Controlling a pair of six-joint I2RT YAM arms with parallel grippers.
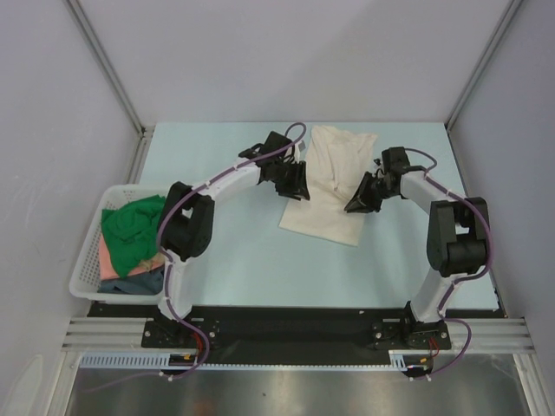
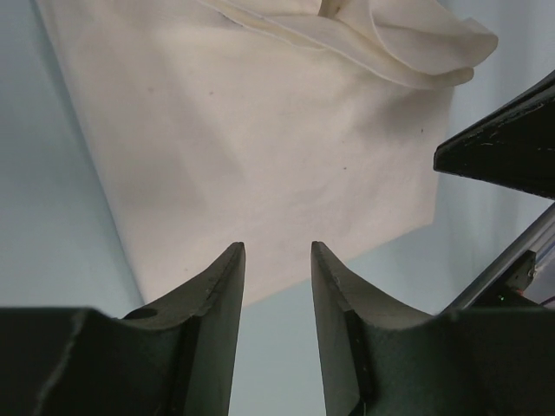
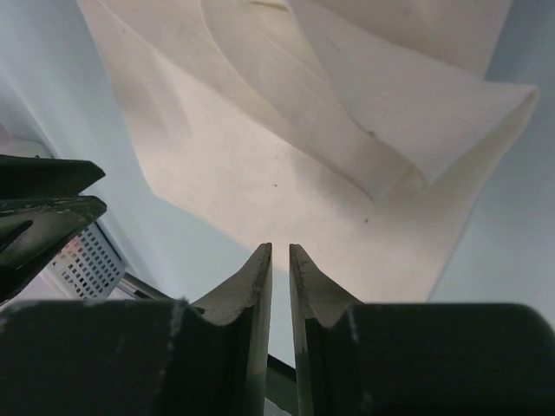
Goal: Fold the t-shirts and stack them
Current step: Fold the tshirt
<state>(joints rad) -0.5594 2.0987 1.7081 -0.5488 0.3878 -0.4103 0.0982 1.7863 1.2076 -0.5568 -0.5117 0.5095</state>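
Note:
A cream t-shirt lies partly folded lengthwise at the back middle of the table, with loose folds at its far end. My left gripper hovers over its left edge, open and empty; in the left wrist view its tips are over the shirt's near hem. My right gripper is over the shirt's right edge, its jaws nearly together and holding nothing, above the cloth. Green, salmon pink and dark blue t-shirts lie crumpled in the basket.
A white lattice basket stands at the left edge of the light blue table, beside the left arm's base. Grey walls enclose the table on the left, back and right. The two grippers face each other across the cream shirt.

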